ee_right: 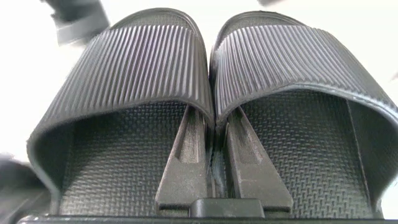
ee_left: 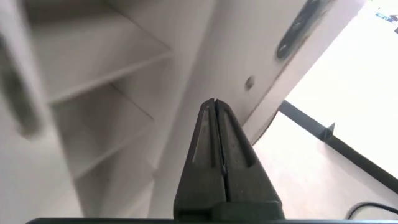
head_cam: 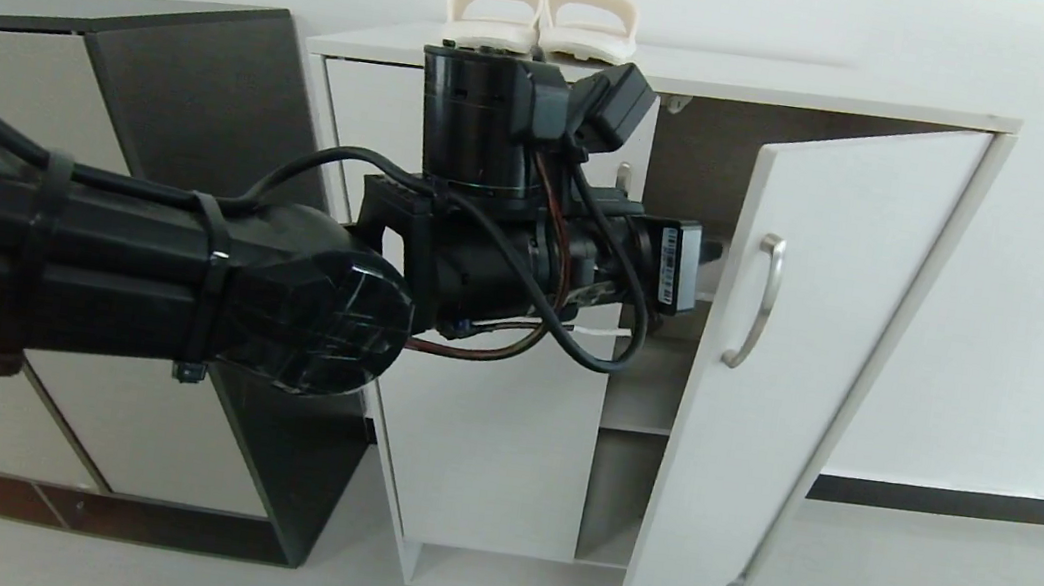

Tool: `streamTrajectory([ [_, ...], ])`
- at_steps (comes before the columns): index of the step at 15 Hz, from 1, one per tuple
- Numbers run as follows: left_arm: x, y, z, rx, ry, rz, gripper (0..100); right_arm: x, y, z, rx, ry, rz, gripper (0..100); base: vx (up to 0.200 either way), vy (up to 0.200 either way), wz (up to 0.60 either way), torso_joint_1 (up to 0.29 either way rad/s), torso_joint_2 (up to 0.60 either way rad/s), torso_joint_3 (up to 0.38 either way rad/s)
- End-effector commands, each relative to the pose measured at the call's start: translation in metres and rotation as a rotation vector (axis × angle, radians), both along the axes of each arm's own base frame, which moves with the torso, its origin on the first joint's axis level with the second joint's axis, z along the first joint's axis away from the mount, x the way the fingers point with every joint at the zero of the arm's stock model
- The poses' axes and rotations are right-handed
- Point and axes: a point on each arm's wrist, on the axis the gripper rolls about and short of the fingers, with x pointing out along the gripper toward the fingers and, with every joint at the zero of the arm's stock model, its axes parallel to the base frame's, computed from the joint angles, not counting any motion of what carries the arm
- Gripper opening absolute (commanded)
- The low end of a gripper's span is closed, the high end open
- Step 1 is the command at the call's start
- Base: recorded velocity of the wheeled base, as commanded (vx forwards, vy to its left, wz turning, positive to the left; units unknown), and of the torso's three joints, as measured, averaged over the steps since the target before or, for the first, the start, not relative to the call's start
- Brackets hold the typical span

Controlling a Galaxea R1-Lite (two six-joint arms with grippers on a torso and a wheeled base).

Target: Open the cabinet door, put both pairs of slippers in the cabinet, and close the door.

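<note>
The cabinet door [head_cam: 807, 351] stands part open. The left end effector [ee_left: 215, 102], fingers pressed together on nothing, sits just inside the opening beside the door's inner face. It would be best to push the door wider with those closed fingers (slowly, so it doesn't swing back) before anything goes in. The right end effector [ee_right: 214, 115] pinches the black slippers [ee_right: 143, 68] by their touching inner walls, low in front of the cabinet [head_cam: 762, 81]. The white slippers [head_cam: 540, 18] sit on its top, so neither pair is on the shelves [ee_left: 93, 56] yet.

Bright, even light, soft shadows
</note>
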Motion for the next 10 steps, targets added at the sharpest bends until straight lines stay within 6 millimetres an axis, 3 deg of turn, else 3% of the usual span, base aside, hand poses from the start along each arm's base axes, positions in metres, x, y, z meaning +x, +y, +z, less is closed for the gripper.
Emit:
streamTrajectory([
  [1, -0.011, -0.012, -0.002, 0.004, 0.006, -0.042, 0, -0.022, -0.015, 0.008, 0.059, -0.026, 0.125, 0, -0.2, 0.0, 0.0, 0.002, 0.0, 0.007],
  [5, -0.05, -0.052, -0.012, 0.017, 0.021, -0.185, 0, -0.02, -0.013, 0.003, 0.032, -0.034, 0.134, 0, -0.2, 0.0, 0.0, 0.002, 0.0, 0.001],
  [6, -0.054, -0.054, -0.012, 0.017, 0.02, -0.195, 0, -0.017, -0.011, 0.002, 0.026, -0.03, 0.126, 0, -0.2, 0.0, 0.0, -0.007, 0.0, -0.002],
  [8, -0.048, -0.047, -0.01, -0.012, -0.006, -0.159, 0, 0.005, -0.004, 0.004, 0.022, -0.025, 0.04, 0, -0.1, 0.0, 0.0, 0.001, 0.0, 0.001],
  [10, -0.032, -0.02, 0.003, -0.066, -0.054, 0.022, 0, 0.036, 0.003, 0.006, 0.021, -0.005, -0.151, 0, 0.0, 0.0, 0.0, 0.0, 0.0, 0.0],
])
